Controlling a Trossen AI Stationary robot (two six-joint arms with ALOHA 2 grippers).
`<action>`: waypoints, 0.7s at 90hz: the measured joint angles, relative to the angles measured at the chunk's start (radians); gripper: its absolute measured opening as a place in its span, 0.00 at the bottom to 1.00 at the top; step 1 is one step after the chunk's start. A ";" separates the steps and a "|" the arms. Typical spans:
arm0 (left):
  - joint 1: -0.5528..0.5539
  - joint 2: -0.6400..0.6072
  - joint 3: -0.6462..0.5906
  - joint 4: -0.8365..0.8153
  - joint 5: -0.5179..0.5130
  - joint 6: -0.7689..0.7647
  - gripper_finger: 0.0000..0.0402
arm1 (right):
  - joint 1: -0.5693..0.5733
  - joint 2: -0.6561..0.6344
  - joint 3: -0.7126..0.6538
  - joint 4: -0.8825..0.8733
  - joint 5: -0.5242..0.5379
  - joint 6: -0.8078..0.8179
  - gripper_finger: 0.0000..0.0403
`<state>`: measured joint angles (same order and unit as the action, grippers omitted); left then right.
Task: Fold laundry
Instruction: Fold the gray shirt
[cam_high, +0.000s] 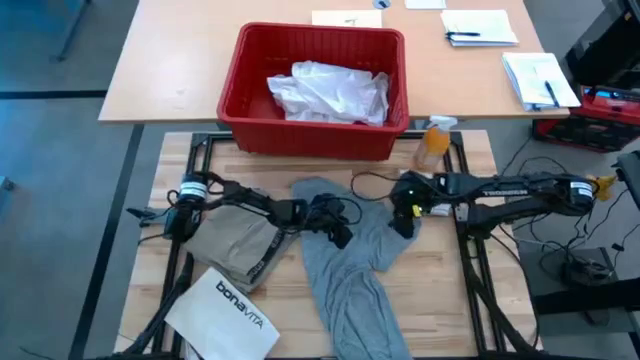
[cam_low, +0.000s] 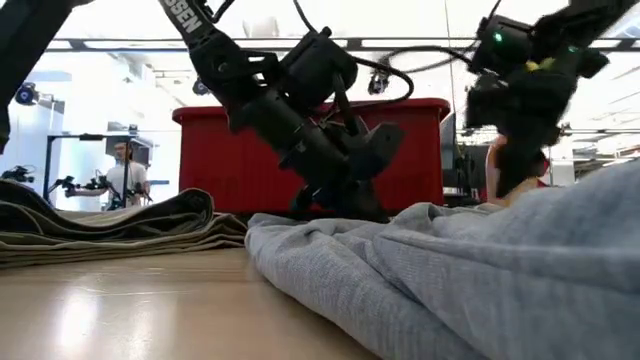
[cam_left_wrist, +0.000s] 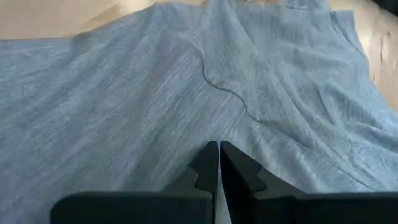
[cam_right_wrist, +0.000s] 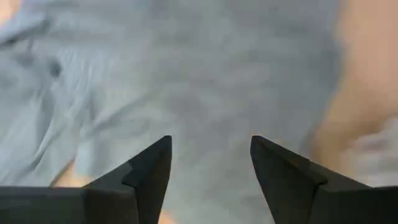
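A grey T-shirt (cam_high: 345, 270) lies rumpled on the middle of the wooden table, running toward the near edge. My left gripper (cam_high: 340, 232) is down on its upper part, shut. Just above the shirt's right side hovers my right gripper (cam_high: 405, 222), open, with only grey cloth (cam_right_wrist: 186, 74) below its fingers. A khaki-tan piece (cam_high: 232, 245) lies folded flat on the table to the left, under my left arm. A white plastic bag (cam_high: 330, 90) lies crumpled in the red basket (cam_high: 320, 32) at the far side. My left gripper (cam_left_wrist: 219, 146) has its shut fingertips on the shirt's upper middle (cam_left_wrist: 249, 121), where creases run in toward them. It comes slanting down from the table's left. One layer or several, I cannot tell. The shirt lies slack on the table.
A stiff white "bonavita" bag (cam_high: 225, 310) lies at the near left corner. An orange spray bottle (cam_high: 433, 145) stands beside the basket at the far right. Papers and pens (cam_high: 478, 28) lie on the table beyond. A person (cam_low: 122, 170) stands far off in the room.
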<state>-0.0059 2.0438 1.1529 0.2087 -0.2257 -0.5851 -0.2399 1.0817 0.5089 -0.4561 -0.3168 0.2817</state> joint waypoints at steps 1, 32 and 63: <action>0.000 0.000 -0.001 0.000 0.000 0.000 0.00 | 0.002 0.000 -0.008 0.005 -0.012 0.001 0.48; 0.000 0.002 -0.004 -0.063 0.000 0.000 0.00 | 0.008 0.067 -0.098 0.079 0.043 0.149 0.30; 0.000 0.000 -0.007 -0.102 -0.006 -0.001 0.00 | 0.007 0.137 -0.095 0.043 0.150 0.258 0.05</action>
<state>-0.0059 2.0441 1.1458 0.1069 -0.2317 -0.5858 -0.2325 1.2190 0.4141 -0.4133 -0.1671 0.5397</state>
